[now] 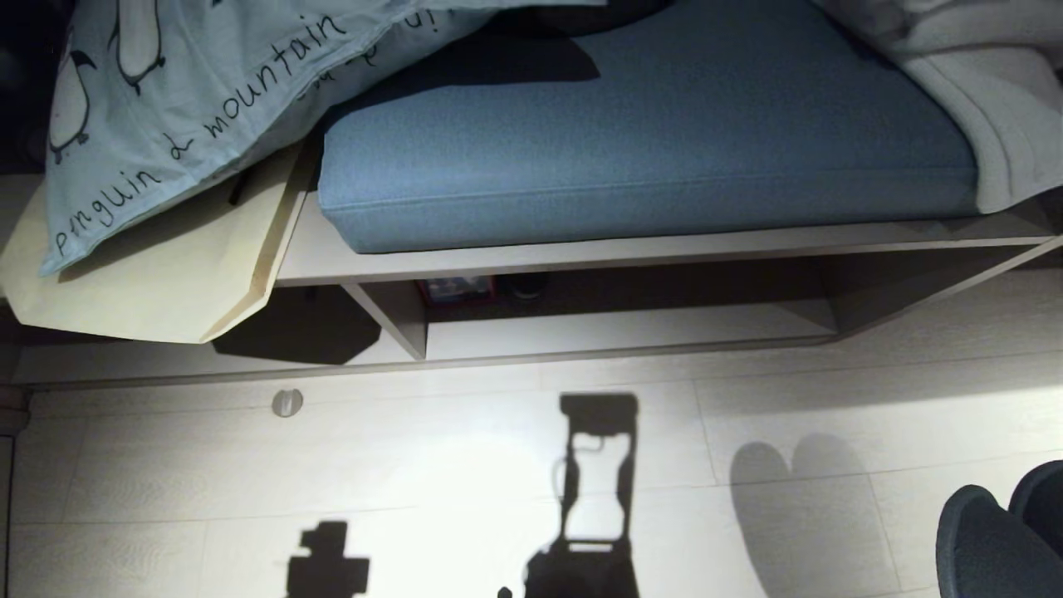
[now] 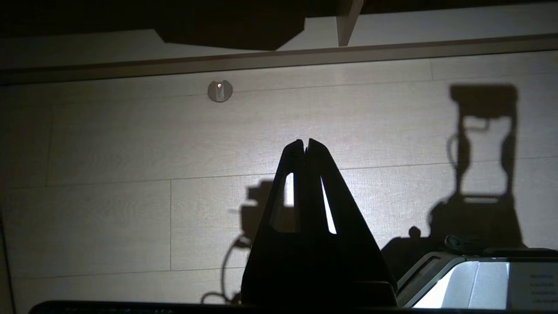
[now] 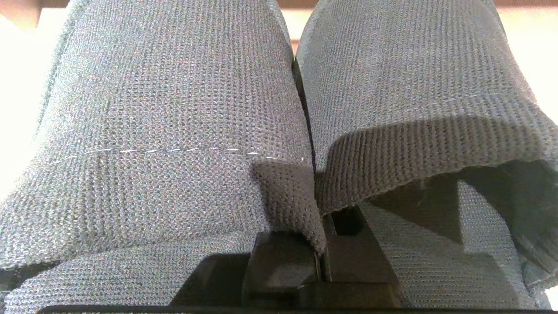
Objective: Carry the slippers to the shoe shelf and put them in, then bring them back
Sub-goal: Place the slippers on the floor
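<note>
The slippers (image 3: 174, 131), a dark knitted pair, fill the right wrist view side by side, toes pointing away. My right gripper (image 3: 321, 257) is shut on their inner edges where the two meet. In the head view their rounded toes (image 1: 992, 540) show at the bottom right, above the pale floor. The shoe shelf (image 1: 614, 336) is the low pale cubby under the blue cushion, with a short divider (image 1: 399, 320) and a dark back. My left gripper (image 2: 305, 144) is shut and empty above the floor, left of the slippers.
A blue cushion (image 1: 648, 141) lies on the bench over the shelf, with a penguin-print cloth (image 1: 191, 91) at the left and a grey blanket (image 1: 996, 100) at the right. A round floor stop (image 1: 287, 403) sits before the shelf. A red box (image 1: 455, 289) is inside it.
</note>
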